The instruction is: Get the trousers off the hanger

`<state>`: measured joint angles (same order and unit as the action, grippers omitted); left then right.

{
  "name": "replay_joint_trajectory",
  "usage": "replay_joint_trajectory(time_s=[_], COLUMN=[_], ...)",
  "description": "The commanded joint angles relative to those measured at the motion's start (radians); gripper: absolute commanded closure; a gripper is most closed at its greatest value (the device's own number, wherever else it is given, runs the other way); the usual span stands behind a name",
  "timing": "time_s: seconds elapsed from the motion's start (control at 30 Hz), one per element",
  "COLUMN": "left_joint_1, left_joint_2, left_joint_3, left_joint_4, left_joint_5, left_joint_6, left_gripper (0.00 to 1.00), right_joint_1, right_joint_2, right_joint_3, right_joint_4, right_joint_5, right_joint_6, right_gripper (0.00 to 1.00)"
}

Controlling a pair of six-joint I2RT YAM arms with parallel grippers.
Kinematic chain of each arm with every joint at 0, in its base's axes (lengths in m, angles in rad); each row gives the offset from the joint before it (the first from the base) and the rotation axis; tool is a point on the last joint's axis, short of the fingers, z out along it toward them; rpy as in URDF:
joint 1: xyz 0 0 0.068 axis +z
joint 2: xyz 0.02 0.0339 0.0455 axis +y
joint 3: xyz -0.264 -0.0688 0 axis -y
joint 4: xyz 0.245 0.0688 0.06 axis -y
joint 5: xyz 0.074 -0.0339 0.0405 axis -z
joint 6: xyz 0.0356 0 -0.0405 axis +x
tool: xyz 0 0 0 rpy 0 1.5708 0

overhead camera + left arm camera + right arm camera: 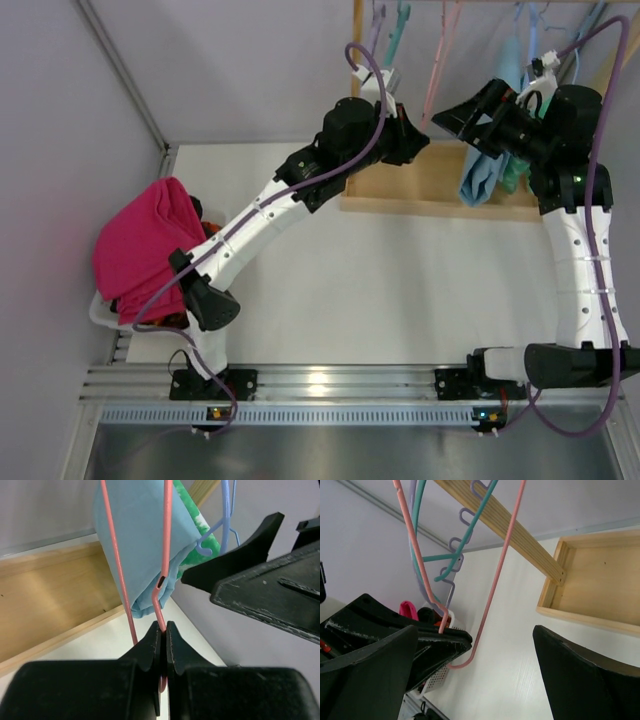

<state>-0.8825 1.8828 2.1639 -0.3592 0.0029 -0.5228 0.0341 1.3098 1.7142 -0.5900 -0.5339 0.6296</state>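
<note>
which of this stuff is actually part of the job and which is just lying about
Job: left gripper, shut on the pink hanger; right gripper, open; light blue garment, hanging.
Lying about: magenta cloth, teal hanger, wooden tray.

Bright even light, glare on rail [320, 382], close end effector [164, 645] blurred

The white bench [400, 290] carries a shallow wooden tray [440, 209] at its far side, set against the back wall. At the left edge sits a white basket [103, 313] heaped with pink cloth [140, 245], well apart from the tray. A metal rail [330, 383] runs along the near edge.
</note>
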Motion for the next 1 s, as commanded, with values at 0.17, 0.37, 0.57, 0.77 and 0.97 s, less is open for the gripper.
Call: replay_joint_trajectory(time_s=[0.17,0.37,0.57,0.77,0.97], left_joint_1=[0.048,0.102,0.154,0.185,0.189], left_joint_2=[0.101,0.15,0.196,0.219,0.228], left_joint_3=[0.163,0.181,0.22,0.264,0.252], left_joint_4=[-0.038,-0.035,-0.009,0.015,0.028], left_joint_5=[0.085,0.141,0.19,0.204,0.249], left_joint_6=[-0.085,-0.178,-0.243,-0.273,-0.299], left_gripper=[1.0,1.0,1.0,1.0,1.0], right_joint_1=[-0.071,-0.077,-0.08,-0.082,-0.082], right_joint_2=[-0.044,-0.058,-0.06,-0.06,-0.05], right_joint_3=[-0.021,-0.042,-0.053,-0.059,-0.059], right_joint_4=[0.061,0.067,0.07,0.075,0.078], right_joint_5=[-0.051,-0.058,-0.058,-0.058,-0.058], right_joint_6=[0.013,0.009,0.01,0.012,0.021], right_gripper=[0.01,0.01,0.01,0.0,0.01])
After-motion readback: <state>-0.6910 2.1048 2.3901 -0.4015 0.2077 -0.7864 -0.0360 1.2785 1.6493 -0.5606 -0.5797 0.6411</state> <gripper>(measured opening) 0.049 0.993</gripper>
